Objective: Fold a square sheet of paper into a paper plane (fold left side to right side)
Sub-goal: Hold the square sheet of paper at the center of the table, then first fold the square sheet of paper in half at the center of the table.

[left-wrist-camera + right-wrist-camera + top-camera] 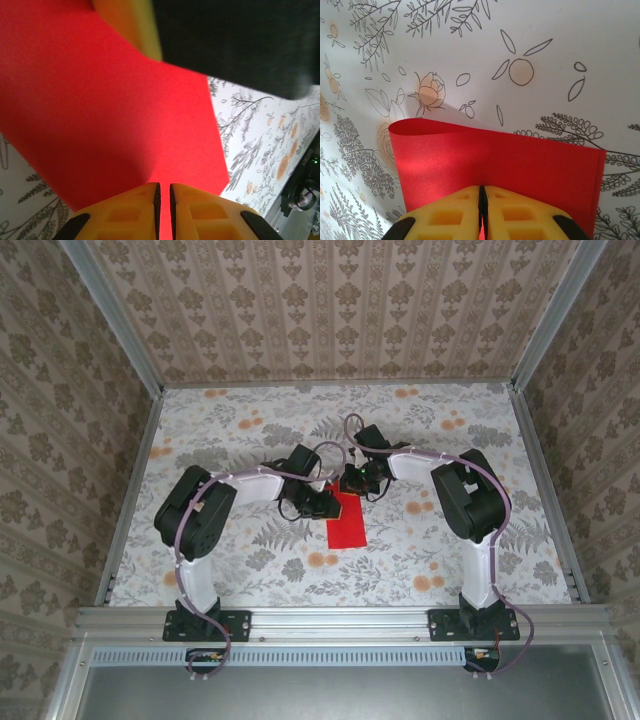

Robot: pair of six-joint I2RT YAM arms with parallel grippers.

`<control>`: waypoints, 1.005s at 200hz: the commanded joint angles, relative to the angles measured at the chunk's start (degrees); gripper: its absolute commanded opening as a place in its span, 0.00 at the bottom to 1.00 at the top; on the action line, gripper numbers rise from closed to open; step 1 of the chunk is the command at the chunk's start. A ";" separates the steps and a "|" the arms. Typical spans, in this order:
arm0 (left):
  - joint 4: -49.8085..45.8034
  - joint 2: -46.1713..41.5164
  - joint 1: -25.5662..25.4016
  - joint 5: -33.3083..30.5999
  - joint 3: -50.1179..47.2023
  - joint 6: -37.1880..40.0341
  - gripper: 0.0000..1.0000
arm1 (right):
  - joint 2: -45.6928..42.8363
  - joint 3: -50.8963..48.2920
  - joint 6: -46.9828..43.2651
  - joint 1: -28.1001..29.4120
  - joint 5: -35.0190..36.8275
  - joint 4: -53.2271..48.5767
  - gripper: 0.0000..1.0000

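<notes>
Surface: floral-print table (250, 560), patterned wallpaper on three sides.
Square sheet of paper (347, 527): bright red, a narrow upright rectangle from above, lying mid-table between the two arms; one corner curves up in the right wrist view.
Left gripper (164, 192): fingers slightly open near the paper's edge.
Right gripper (482, 197): fingers closed tight, resting on the paper.

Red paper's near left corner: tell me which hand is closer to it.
Left. The left hand is over the red paper near its left edge; the right hand rests on it near its far edge, farther from that corner.
</notes>
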 commanded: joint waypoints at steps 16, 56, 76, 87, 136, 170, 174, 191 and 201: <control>-2.16 0.89 -0.12 -2.32 1.35 1.55 0.17 | 2.10 -0.20 0.07 -0.49 3.13 -2.73 0.13; -2.63 0.98 -0.31 -4.75 -0.54 0.09 0.17 | -1.56 -0.10 1.53 -1.34 2.16 0.84 0.17; -2.05 1.11 -0.50 -5.29 -1.57 -0.74 0.17 | -4.70 -0.37 1.38 -1.78 3.33 0.80 0.20; -1.77 1.14 -0.67 -5.55 -1.81 -0.92 0.17 | -6.62 -1.03 1.20 -1.86 3.81 0.58 0.21; -2.19 1.24 -0.94 -6.08 -1.52 -1.21 0.17 | -16.40 -9.03 1.50 -1.50 4.10 -1.26 0.25; -2.49 1.16 -1.15 -6.50 -1.51 -1.34 0.17 | -21.27 -16.32 3.40 1.33 1.45 -2.38 0.17; -2.50 1.07 -1.19 -6.55 -1.50 -1.40 0.17 | -21.66 -17.26 3.87 1.85 1.15 -2.06 0.16; -2.66 0.90 -1.37 -6.78 -1.43 -1.57 0.17 | -22.25 -20.44 5.66 4.08 0.55 -0.72 0.15; -2.66 0.89 -1.32 -6.88 -1.55 -1.58 0.17 | -21.80 -21.74 6.37 5.07 0.91 -0.16 0.15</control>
